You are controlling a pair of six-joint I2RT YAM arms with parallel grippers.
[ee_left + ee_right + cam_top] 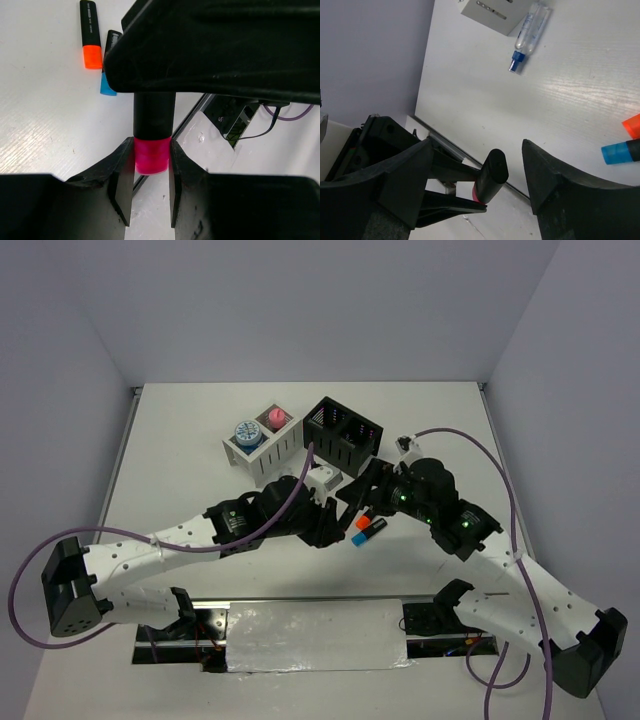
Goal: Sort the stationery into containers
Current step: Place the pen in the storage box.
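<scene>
Left wrist view: my left gripper (150, 167) is pinching the pink highlighter (154, 117) by its cap, right gripper (476, 167) gaping open around it. I'm risking dropping it mid-handoff.

Your top camera sits high above and behind the arm bases and looks down at the whole table (180, 440) from far away. The two wrist cameras are very close in (you see only a small bit of table): the left looks along its fingers (122, 185) at the pink highlighter (151, 156), and the right looks down on that same pen's black end. All three show the orange highlighter (363, 523) and blue highlighter (362, 537).
</scene>
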